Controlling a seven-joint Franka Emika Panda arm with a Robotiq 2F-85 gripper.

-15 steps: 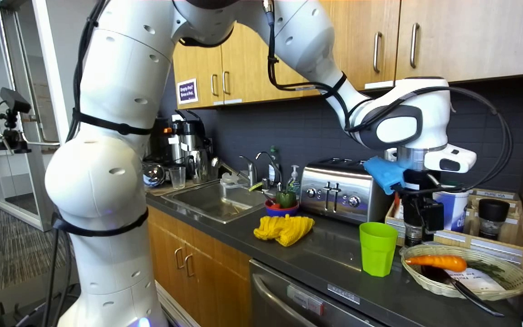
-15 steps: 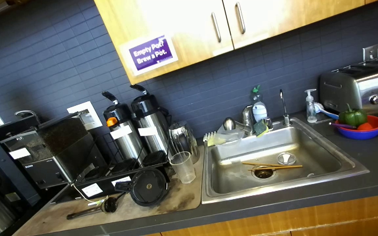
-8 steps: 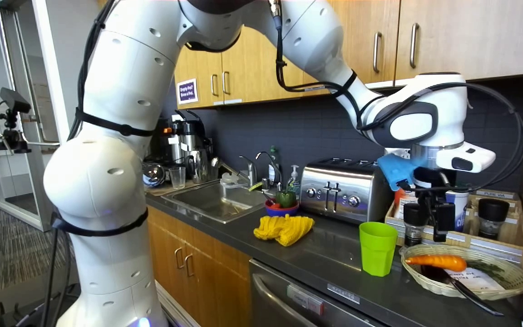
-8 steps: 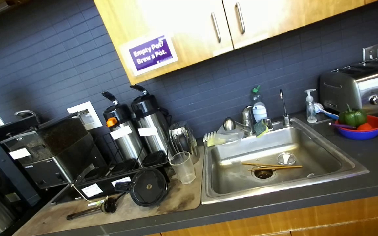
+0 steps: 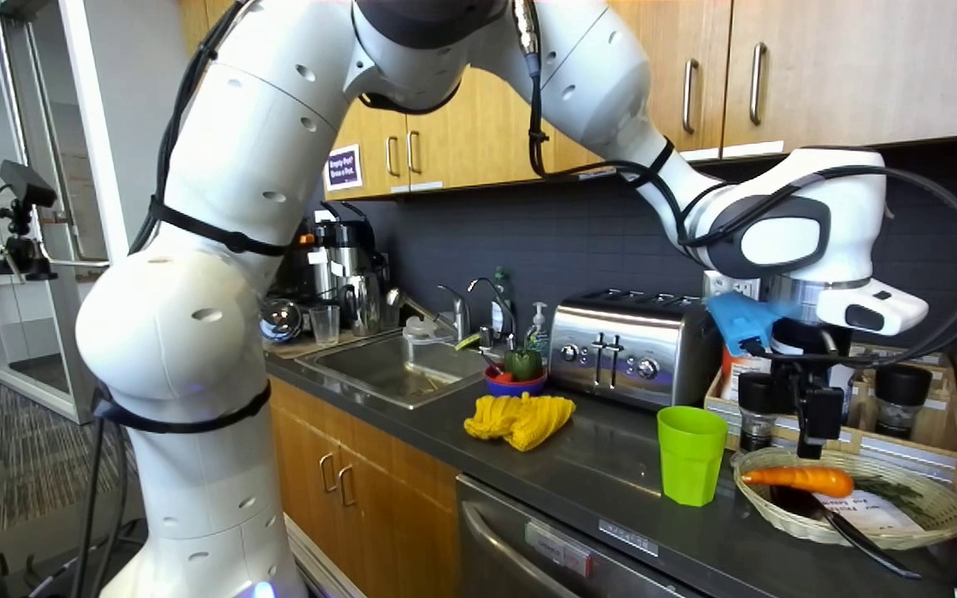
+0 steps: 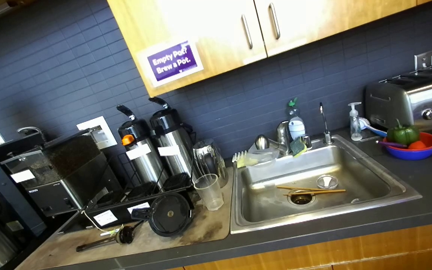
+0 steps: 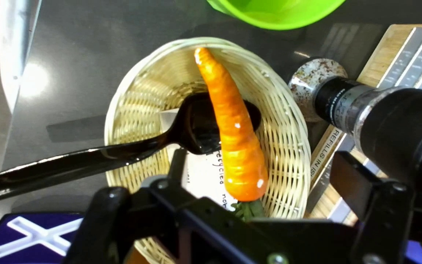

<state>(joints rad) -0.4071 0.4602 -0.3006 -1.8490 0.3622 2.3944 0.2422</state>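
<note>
In the wrist view, the two fingers of the gripper (image 7: 260, 167) stand wide apart, at lower centre and lower right of the frame. The orange carrot (image 7: 234, 135) lies in the wicker basket (image 7: 288, 146) at the centre, its narrow tip reaching the upper rim and its thick end, beside green leaves (image 7: 249, 210), at lower centre. Beneath the carrot lie a black spoon (image 7: 137, 151), whose handle runs out to the left edge, and a handwritten sheet of paper (image 7: 205, 172). A green cup (image 7: 277, 18) is cut off by the top edge; a black-topped grinder (image 7: 346, 104) extends in from the right edge. In an exterior view, the gripper hangs above the basket at lower right, with a yellow cloth (image 5: 520, 419) and a steel toaster (image 5: 620, 349) toward the middle. In an exterior view, two chopsticks (image 6: 328, 191) lie in the sink (image 6: 264, 206), right of centre.
</note>
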